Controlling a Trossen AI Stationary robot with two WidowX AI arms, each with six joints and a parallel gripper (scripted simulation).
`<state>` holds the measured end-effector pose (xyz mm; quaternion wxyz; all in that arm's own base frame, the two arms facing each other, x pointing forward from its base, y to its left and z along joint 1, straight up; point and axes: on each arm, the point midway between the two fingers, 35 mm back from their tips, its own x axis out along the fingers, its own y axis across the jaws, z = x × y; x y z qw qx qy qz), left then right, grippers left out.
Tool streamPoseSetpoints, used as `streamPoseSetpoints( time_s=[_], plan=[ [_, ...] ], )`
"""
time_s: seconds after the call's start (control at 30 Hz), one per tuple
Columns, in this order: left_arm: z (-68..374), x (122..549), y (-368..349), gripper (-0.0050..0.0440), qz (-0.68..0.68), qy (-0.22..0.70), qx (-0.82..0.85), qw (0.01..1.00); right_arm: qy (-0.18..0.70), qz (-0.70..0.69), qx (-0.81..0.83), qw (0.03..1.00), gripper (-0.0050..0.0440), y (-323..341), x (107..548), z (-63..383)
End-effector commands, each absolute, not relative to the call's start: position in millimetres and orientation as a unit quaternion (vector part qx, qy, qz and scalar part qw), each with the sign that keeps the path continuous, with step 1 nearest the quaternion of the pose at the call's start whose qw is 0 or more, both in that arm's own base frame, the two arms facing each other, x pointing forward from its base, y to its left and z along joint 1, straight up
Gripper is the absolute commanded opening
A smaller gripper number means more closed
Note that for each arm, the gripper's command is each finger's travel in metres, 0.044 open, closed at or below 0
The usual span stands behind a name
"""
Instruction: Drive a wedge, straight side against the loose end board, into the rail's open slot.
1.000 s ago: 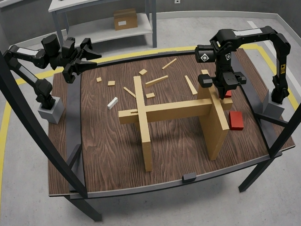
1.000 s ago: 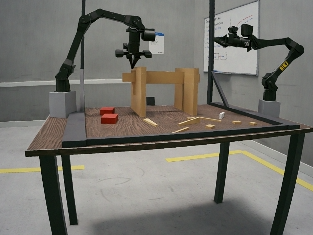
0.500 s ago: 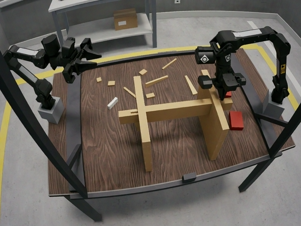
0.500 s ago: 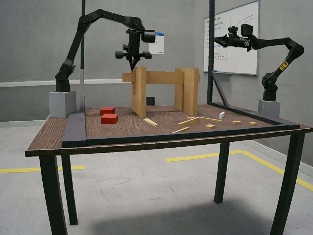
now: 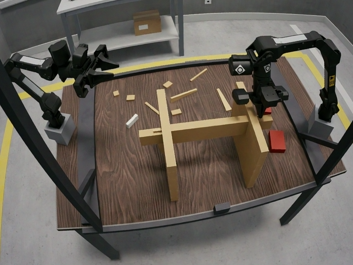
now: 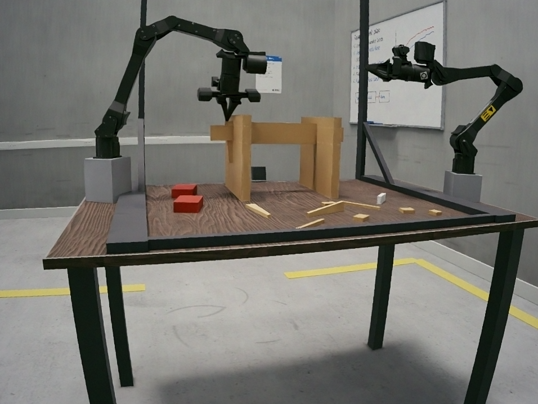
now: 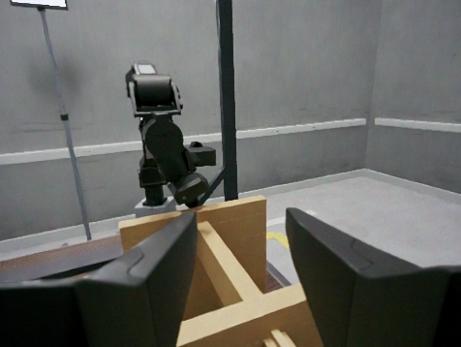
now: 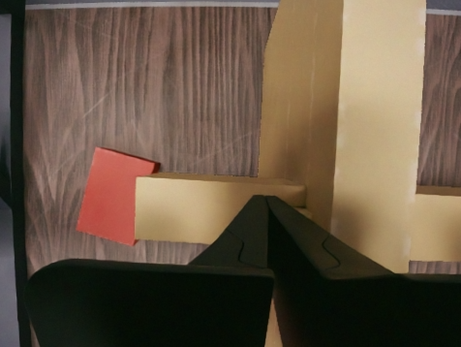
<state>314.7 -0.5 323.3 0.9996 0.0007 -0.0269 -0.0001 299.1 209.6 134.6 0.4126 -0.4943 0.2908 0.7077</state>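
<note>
The wooden rail [image 5: 205, 128] runs through two upright end boards, one near the table's middle [image 5: 168, 142] and one near the right arm [image 5: 252, 136]. A small wedge [image 5: 157, 130] sits in the rail's slot at the middle board. My right gripper [image 5: 260, 115] is shut and empty. It points straight down, with its tips on the rail's stub right beside the other end board, as the right wrist view [image 8: 266, 200] shows. A thin pale sliver [image 8: 301, 211] lies between the tips and that board. My left gripper [image 5: 105, 69] is open and empty, held high over the table's left side.
Loose wedges [image 5: 223, 99] [image 5: 183, 95] [image 5: 151, 107] and small wood blocks [image 5: 130, 97] lie behind the rail. A white block [image 5: 132, 120] lies further left. Two red blocks [image 5: 277, 141] [image 5: 267, 111] lie beside the right end board. A dark raised rim [image 5: 85, 136] borders the table.
</note>
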Motion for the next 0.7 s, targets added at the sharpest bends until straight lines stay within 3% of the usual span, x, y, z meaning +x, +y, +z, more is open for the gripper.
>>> streamPoseSetpoints(
  time_s=[0.0,0.67],
  plan=[
    [330.9,313.0,-0.2,0.018,0.0,-0.037,-0.001,0.999,0.316,0.713,-0.487,0.394,-0.005,205.3,296.7,113.2],
    [330.9,313.0,-0.2,0.018,0.0,-0.037,-0.001,0.999,0.327,0.715,-0.483,0.385,-0.005,203.9,295.6,103.3]
  ],
)
